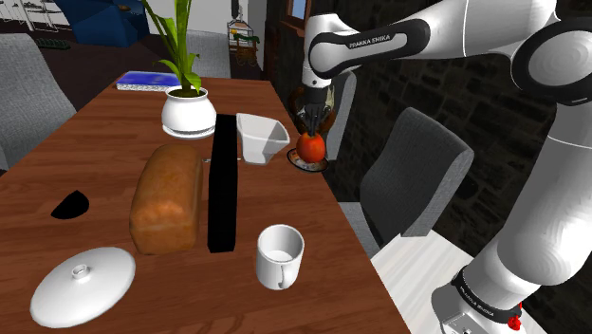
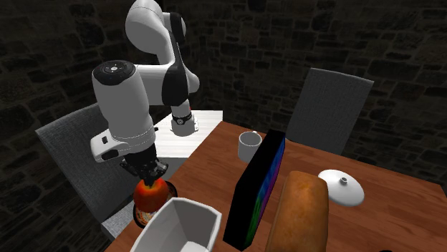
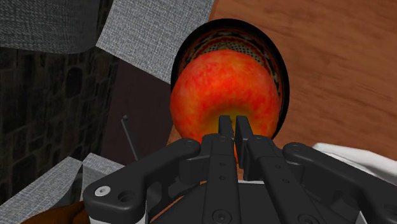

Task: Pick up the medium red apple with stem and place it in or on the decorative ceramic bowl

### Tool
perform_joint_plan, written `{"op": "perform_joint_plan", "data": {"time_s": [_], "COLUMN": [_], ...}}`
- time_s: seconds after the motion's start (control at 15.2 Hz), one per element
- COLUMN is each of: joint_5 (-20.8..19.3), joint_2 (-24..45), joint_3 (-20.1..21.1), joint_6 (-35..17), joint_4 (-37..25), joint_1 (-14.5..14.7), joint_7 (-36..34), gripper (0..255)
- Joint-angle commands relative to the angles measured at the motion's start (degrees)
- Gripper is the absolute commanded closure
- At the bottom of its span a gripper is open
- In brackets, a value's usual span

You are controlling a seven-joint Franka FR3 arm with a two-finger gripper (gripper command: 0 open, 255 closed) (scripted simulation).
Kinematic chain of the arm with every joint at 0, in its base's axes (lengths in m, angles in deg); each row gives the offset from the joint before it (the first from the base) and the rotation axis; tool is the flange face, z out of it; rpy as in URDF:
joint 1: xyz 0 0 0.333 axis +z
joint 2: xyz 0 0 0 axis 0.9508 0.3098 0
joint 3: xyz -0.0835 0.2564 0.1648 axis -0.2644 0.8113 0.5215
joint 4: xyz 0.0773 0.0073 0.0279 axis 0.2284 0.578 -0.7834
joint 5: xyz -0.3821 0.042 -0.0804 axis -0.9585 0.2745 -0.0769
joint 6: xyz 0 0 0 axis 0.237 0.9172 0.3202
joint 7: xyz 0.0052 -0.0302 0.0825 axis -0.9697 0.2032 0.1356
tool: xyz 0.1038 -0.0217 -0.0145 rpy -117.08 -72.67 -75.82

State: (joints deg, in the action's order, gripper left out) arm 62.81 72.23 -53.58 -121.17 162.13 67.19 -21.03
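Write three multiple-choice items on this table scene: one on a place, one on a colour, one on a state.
1. Where is the apple? A on the loaf; B in the dark bowl; C on the floor.
2. What colour is the plant pot? A white; B blue; C red.
3. The mug is: A upside down; B upright; C broken in pieces.
Answers: B, the bowl's rim rings the apple; A, the pot shows plain white; B, the mug's opening faces up.
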Motion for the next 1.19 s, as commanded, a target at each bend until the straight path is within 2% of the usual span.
{"op": "perform_joint_plan", "data": {"time_s": [0.0, 0.33, 0.59, 1.12], "joint_5": [0.00, 0.00, 0.33, 0.33], "joint_2": [-0.01, -0.01, -0.49, -0.49], "joint_3": [0.00, 0.00, 0.28, 0.28], "joint_6": [-0.01, -0.01, 7.10, 7.10], "joint_4": [0.00, 0.00, -6.64, -6.64], "joint_1": [0.00, 0.00, 0.40, 0.40], "joint_7": [0.00, 0.00, 0.29, 0.29], "gripper": [0, 0, 0, 0]}}
